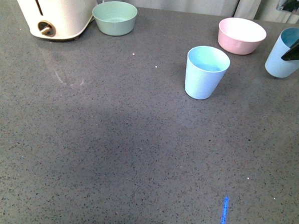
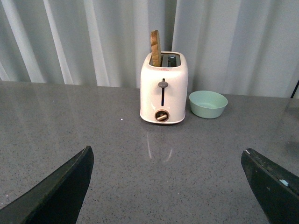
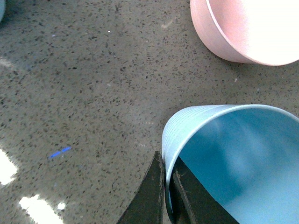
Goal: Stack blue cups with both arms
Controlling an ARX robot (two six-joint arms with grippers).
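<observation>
Right tool [image 3: 166,196] clamped on rim of blue cup [image 3: 243,154] (one finger seemingly inside), left tool [image 2: 168,186] spread wide.

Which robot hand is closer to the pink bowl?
Right. The right gripper clamps the wall of a blue cup beside the pink bowl; the left gripper hangs open facing the toaster.
</observation>
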